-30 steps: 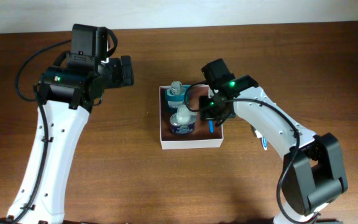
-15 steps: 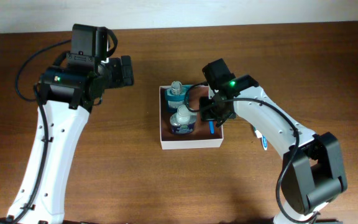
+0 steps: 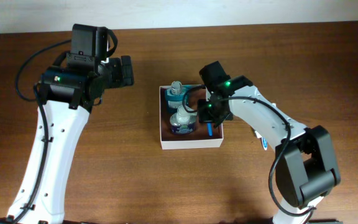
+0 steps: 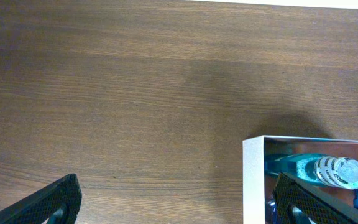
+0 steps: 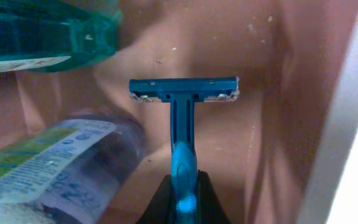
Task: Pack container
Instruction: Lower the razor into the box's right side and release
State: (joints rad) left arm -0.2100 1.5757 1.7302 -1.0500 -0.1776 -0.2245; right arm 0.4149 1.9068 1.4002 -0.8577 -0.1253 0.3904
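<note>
Right pincer (image 3: pixel 209 116) is clamped shut on a blue razor (image 5: pixel 180 137), gripped by the handle. The razor head is inside the box (image 3: pixel 190 140), close to its right wall and just beside the clear bottle (image 3: pixel 183 120). Can't tell if the head touches the floor. A teal bottle (image 3: pixel 176 92) stands by the back wall. The box sits mid-table (image 3: pixel 104 162), between my two arms. Left pincer (image 3: pixel 127 70) is spread wide and holds nothing — it hangs over the wood, well left of the box.
</note>
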